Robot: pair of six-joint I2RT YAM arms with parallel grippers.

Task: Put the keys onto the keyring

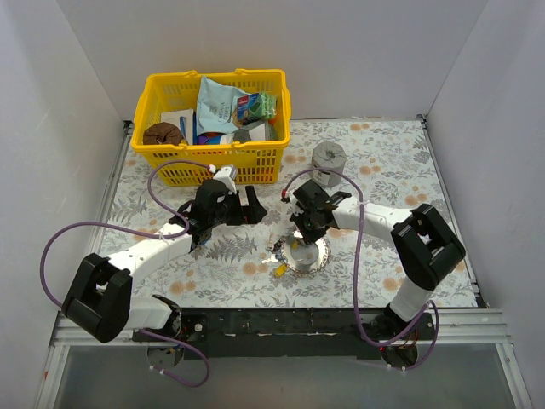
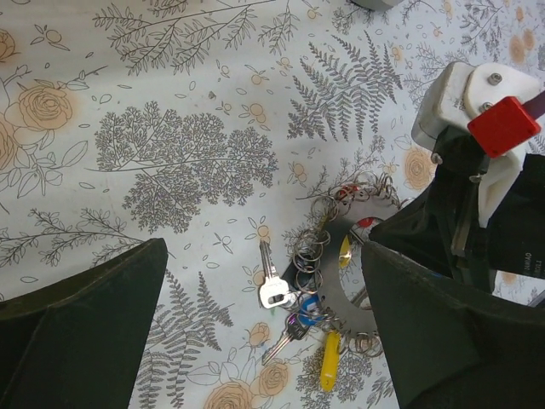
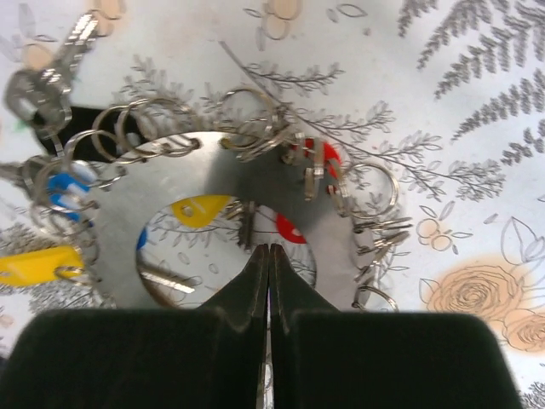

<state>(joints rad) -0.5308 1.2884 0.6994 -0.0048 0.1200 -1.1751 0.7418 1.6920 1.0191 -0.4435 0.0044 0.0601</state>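
The keyring (image 3: pixel 153 213) is a flat silver disc with a wide hole, lying on the floral cloth; it also shows in the left wrist view (image 2: pixel 334 285) and the top view (image 1: pixel 308 256). Small split rings line its rim. Keys hang at its left side: a silver key (image 2: pixel 271 283), a blue-headed one (image 2: pixel 308 305), a black-headed one (image 2: pixel 291 331) and a yellow tag (image 2: pixel 329 362). Red tags (image 3: pixel 328 158) sit at its far rim. My right gripper (image 3: pixel 269 249) is shut, its tips over the ring's hole. My left gripper (image 2: pixel 264 247) is open and empty, behind and to the left of the keys.
A yellow basket (image 1: pixel 213 158) full of packets stands at the back left. A squat grey metal cylinder (image 1: pixel 328 158) stands behind the right gripper. White walls close in the table on three sides. The right arm's cable loops near the ring.
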